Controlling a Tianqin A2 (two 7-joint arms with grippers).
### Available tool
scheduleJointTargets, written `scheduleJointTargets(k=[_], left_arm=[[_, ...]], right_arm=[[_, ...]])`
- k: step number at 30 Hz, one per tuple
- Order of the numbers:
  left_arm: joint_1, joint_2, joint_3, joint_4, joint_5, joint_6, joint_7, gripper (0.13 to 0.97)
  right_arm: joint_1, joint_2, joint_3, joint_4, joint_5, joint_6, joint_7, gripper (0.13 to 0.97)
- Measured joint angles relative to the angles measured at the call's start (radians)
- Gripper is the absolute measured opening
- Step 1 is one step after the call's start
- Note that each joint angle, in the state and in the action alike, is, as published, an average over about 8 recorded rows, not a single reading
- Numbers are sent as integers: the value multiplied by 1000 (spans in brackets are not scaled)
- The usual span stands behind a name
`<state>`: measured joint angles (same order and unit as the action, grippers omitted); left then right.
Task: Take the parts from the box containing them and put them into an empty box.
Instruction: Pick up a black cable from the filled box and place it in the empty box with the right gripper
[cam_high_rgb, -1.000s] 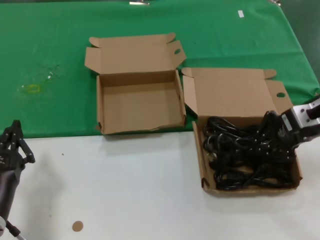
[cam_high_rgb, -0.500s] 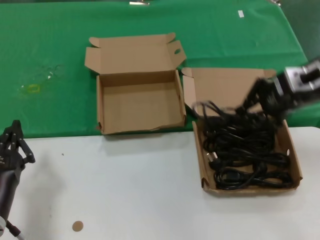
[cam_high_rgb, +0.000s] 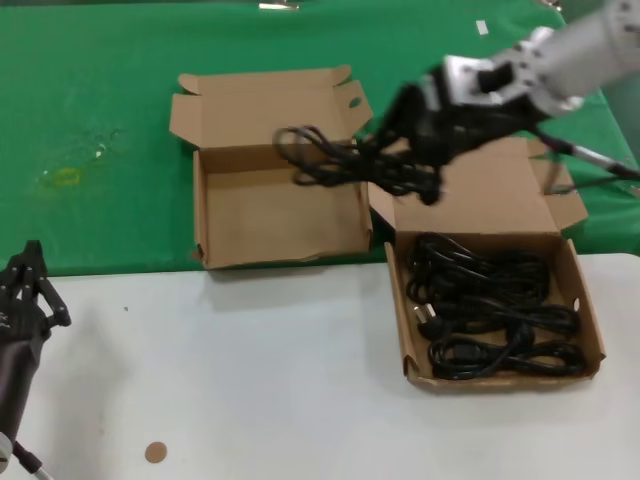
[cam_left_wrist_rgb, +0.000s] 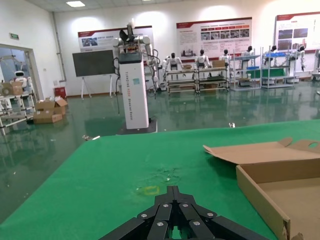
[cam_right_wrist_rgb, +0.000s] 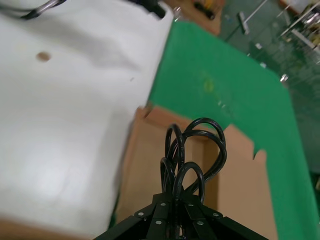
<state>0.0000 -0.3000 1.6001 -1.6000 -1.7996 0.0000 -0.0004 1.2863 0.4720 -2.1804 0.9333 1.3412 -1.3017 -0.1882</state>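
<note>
The longer brown box (cam_high_rgb: 396, 300) at the right holds several coiled black cables (cam_high_rgb: 490, 320). The squarer empty box (cam_high_rgb: 200, 215) lies to its left with its lid back; it also shows in the left wrist view (cam_left_wrist_rgb: 260, 192) and the right wrist view (cam_right_wrist_rgb: 137, 165). My right gripper (cam_high_rgb: 392, 145) is shut on a bundle of black cable (cam_high_rgb: 335, 162) and holds it in the air over the empty box's right wall. In the right wrist view the gripper (cam_right_wrist_rgb: 176, 200) clamps the cable loops (cam_right_wrist_rgb: 195, 150). My left gripper (cam_high_rgb: 25, 285) is parked at the near left, shut and empty, as its wrist view (cam_left_wrist_rgb: 173, 192) shows.
A green cloth (cam_high_rgb: 100, 100) covers the far half of the table and a white surface (cam_high_rgb: 250, 380) the near half. A small brown disc (cam_high_rgb: 154, 452) lies near the front edge. A yellowish mark (cam_high_rgb: 62, 177) is on the cloth at the left.
My right gripper has lifted a cable bundle out of the longer box and carried it up and to the left, over the empty box's right wall. The left arm has not moved.
</note>
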Motion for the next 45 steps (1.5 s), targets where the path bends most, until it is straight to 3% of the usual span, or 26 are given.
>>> scheduleJointTargets(k=[10, 21, 40, 45], left_arm=[[0, 0, 0, 0, 0, 0, 0, 144], [0, 0, 0, 0, 0, 0, 0, 144], [0, 0, 0, 0, 0, 0, 0, 144], [0, 0, 0, 0, 0, 0, 0, 144]], right_arm=[[47, -177, -32, -166, -23, 107, 0, 166], [80, -307, -55, -385, -43, 202, -82, 166], [142, -402, -48, -633, -51, 289, -208, 175], [153, -416, -42, -666, -50, 304, -230, 221]])
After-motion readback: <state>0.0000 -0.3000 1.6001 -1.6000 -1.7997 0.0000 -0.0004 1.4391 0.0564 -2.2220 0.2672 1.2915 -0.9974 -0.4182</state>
